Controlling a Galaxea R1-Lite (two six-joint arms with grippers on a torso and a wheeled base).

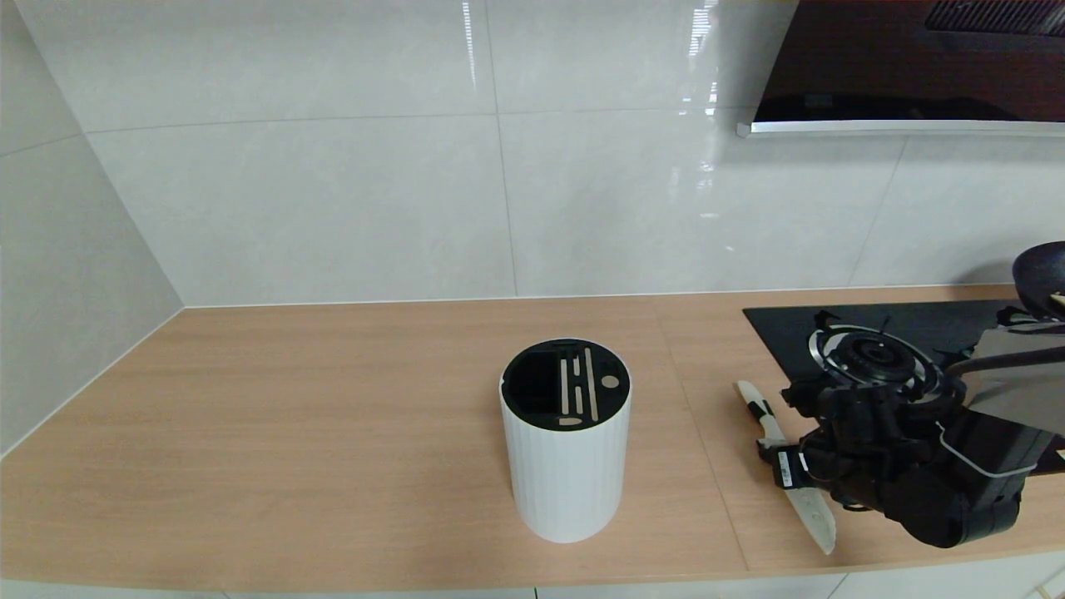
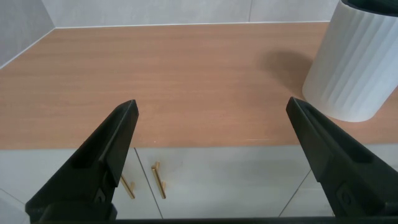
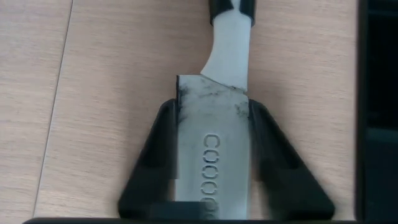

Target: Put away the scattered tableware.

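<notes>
Wooden surface (image 1: 333, 433): right end effector (image 3: 213, 107) clamps the knife (image 1: 814, 509), not yet in the holder (image 1: 566, 441); left end effector (image 2: 211, 109) spread apart.

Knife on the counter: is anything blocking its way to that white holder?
Nothing visible does. The right gripper is closed on the blade of the knife, and bare counter lies between it and the white holder, whose slotted top is uncovered.

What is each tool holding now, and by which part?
The right tool grips the knife by its blade, near the handle. The left tool holds nothing.
</notes>
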